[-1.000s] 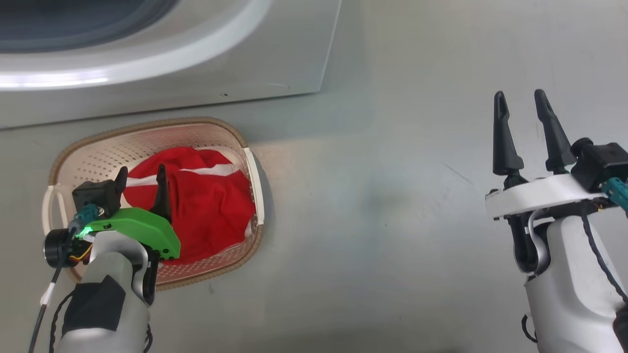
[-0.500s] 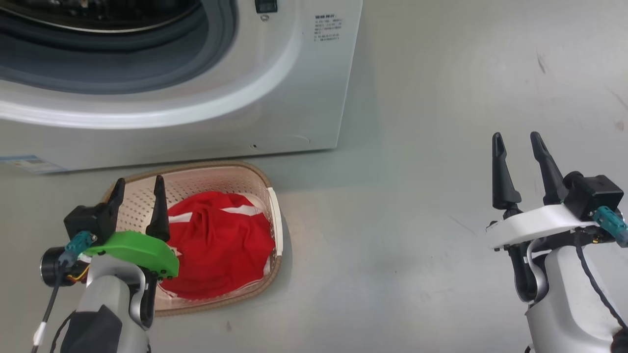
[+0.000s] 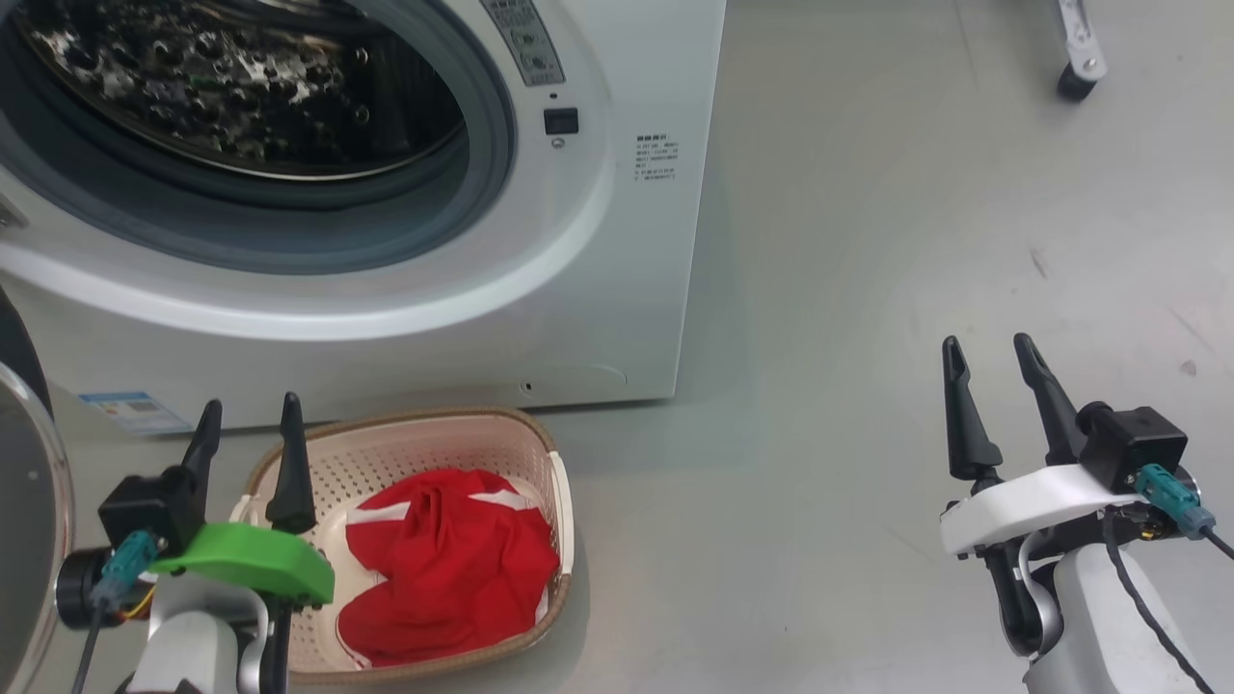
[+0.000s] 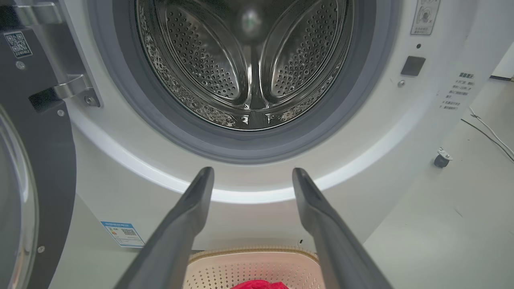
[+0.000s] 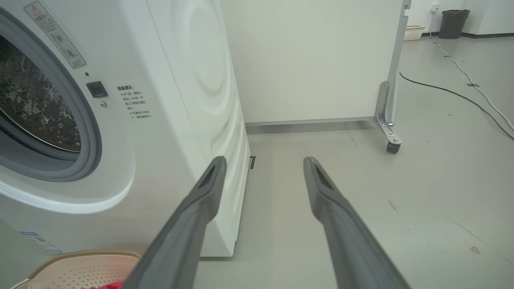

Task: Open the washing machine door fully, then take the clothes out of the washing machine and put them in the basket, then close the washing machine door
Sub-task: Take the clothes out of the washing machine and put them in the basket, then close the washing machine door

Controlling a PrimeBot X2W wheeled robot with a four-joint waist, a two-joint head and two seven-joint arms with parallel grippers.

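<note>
The white washing machine [image 3: 617,251] stands with its porthole uncovered; the steel drum [image 4: 249,60] looks empty. Its black-rimmed door [image 4: 36,180] is swung open to the left, its glass edge [image 3: 24,520] at the head view's left border. The cream basket [image 3: 540,463] sits on the floor before the machine with the red clothes [image 3: 453,569] in it. My left gripper [image 3: 246,419] hangs open and empty above the basket's left end, its fingers [image 4: 192,212] aimed at the porthole's lower rim. My right gripper [image 3: 993,357] is open and empty over bare floor to the right.
Grey floor [image 3: 868,337] stretches right of the machine. A white partition on castors [image 5: 391,136] stands behind it, with cables [image 5: 461,96] trailing over the floor farther right. A dark bin [image 5: 453,22] and another basket [image 5: 413,32] sit in the far corner.
The head camera has tilted up, bringing the drum and the door edge into view. Both grippers stay open and have risen; the clothes lie still in the basket.
</note>
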